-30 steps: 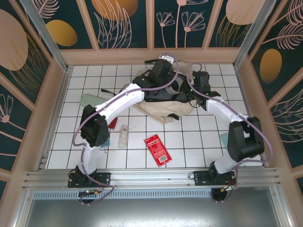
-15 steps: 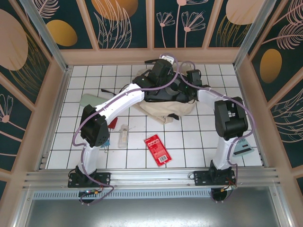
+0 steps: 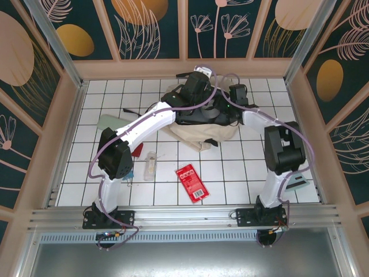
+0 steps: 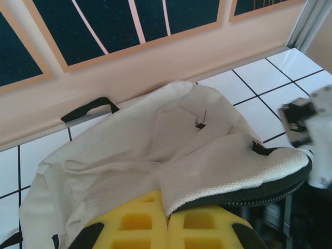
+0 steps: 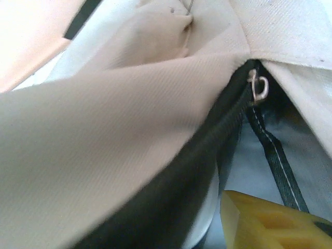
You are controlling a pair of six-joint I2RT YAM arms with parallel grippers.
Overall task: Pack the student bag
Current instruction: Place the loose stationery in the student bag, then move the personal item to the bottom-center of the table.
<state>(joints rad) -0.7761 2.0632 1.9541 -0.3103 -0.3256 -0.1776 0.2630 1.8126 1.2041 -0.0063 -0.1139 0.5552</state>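
The student bag [image 3: 199,137] slumps at the surface's far edge, left claw [image 4: 167,220] pinched on its flap, right claw [image 3: 230,108] opening; limp fabric could slip free, closing the opening.

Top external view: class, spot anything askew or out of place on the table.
The student bag lies crumpled at the far side. A red packet sits skewed across the tile lines near the front. Nothing looks spilled.

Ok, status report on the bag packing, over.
Left gripper shut, pinching the student bag by its flap. Right gripper at the zipper, opening. Bag open, far centre. Red packet loose, near side.
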